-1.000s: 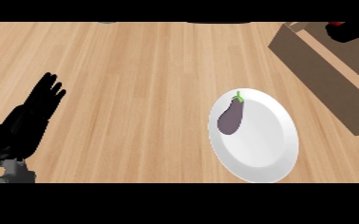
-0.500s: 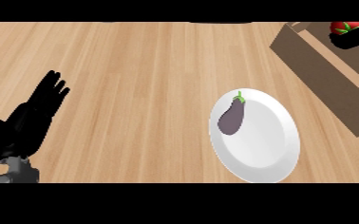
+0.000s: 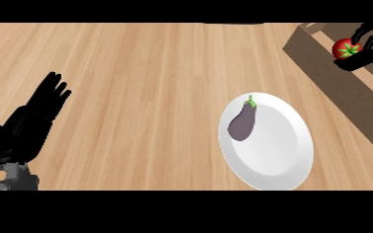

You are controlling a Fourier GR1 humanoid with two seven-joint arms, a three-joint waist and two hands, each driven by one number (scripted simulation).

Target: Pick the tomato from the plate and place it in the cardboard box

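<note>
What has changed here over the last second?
The tomato, held in the right hand, has come further into view at the upper right, over the cardboard box; a second ago only a sliver showed. The eggplant on the white plate and the open left hand stayed put.

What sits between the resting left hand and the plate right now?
Nothing: in the head view only bare wooden counter separates the open left hand from the plate, which holds an eggplant.

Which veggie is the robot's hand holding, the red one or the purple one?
The red tomato, held by the right hand over the box. The purple eggplant lies alone on the plate.
</note>
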